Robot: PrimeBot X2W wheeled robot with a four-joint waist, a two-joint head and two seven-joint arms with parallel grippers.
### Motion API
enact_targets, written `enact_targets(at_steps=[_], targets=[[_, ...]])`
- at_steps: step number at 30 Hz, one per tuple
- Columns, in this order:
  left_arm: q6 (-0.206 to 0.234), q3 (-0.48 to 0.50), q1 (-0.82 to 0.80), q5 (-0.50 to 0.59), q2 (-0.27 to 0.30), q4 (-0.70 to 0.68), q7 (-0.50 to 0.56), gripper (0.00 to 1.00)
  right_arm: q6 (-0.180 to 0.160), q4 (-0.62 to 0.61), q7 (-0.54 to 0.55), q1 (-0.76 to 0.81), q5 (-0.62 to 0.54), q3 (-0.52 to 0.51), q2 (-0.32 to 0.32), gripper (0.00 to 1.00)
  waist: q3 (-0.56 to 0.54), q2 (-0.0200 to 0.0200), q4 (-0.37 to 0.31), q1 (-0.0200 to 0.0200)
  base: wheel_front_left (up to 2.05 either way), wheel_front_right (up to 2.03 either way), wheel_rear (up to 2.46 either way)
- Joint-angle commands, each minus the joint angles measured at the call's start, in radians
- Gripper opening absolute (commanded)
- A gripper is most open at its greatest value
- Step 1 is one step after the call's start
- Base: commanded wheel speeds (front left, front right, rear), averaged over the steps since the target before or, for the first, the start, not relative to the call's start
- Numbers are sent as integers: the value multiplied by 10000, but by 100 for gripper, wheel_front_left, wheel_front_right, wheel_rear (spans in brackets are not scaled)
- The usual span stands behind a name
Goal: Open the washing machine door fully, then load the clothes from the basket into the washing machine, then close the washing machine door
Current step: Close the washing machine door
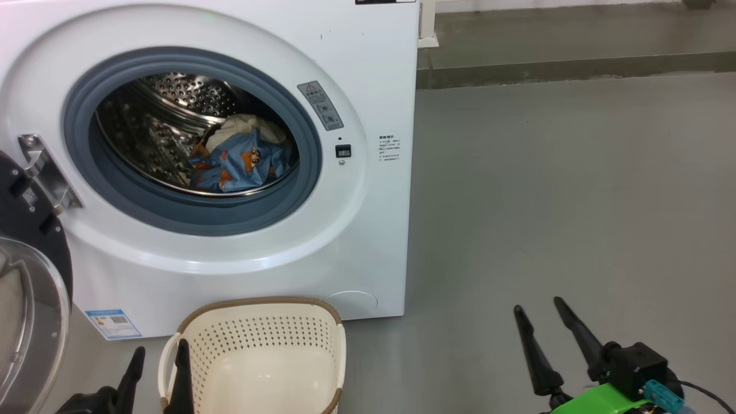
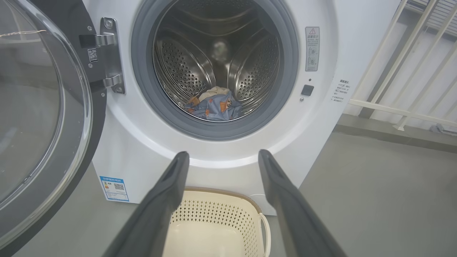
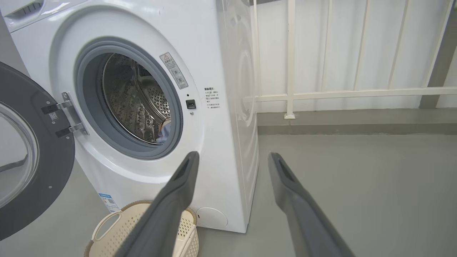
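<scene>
Blue-and-cream clothes (image 1: 241, 158) lie in the drum (image 1: 172, 98), plain from my head, a sliver from my right wrist; left gripper (image 2: 223, 154) and right gripper (image 3: 232, 156) gape, empty.

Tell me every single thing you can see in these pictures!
washing machine: one, white, on the floor
washing machine door: one, dark grey with clear glass, swung open at left
drum: one, shiny steel, inside the machine
gasket: one, grey, around the opening
clothes: small pile, light blue and cream with orange prints, in the drum
basket: one, cream with brown rim, on floor before the machine, looks empty
energy label: one, blue, machine's lower corner
railing: one, white, beyond the machine
left gripper: one, dark, open, by the basket
right gripper: one, dark, open, over the floor
</scene>
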Motion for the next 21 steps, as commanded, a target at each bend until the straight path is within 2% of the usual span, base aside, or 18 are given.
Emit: enact_targets(at_steps=[1, 9, 21], targets=[[-58, 431, -261, 167, 77, -142, -135, 100, 16, -290, -49, -176, -139, 116, 27, 100, -11, 0, -13, 0, 0, 0, 0], [-314, 721, -297, 534, -148, 34, -135, 100, 16, -232, -49, -166, -402, -435, 89, 100, -26, 0, -48, 0, 0, 0, 0], [-661, 1015, -374, 829, -461, 328, -135, 100, 16, -197, -49, -220, -269, -408, 97, 100, 27, 0, -75, 0, 0, 0, 0]])
